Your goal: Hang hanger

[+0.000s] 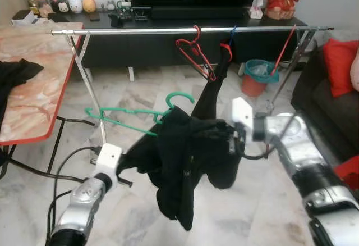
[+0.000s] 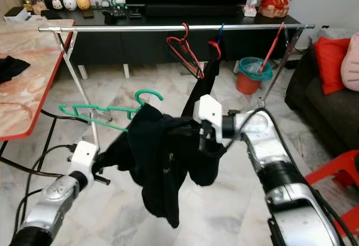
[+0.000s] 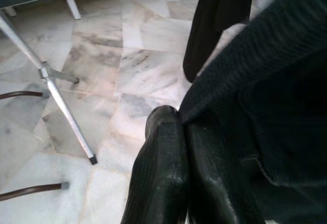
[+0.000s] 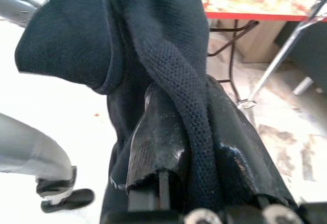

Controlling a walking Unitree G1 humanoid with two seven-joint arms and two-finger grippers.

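Green hanger [image 1: 120, 114] in black garment [image 1: 185, 156], both tools clamping cloth

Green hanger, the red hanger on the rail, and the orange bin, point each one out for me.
green hanger [image 1: 180, 95], left eye view, on its curved hook.
red hanger [image 1: 193, 52], left eye view, on its upper wire below the hook.
orange bin [image 1: 253, 86], left eye view, on its front wall.
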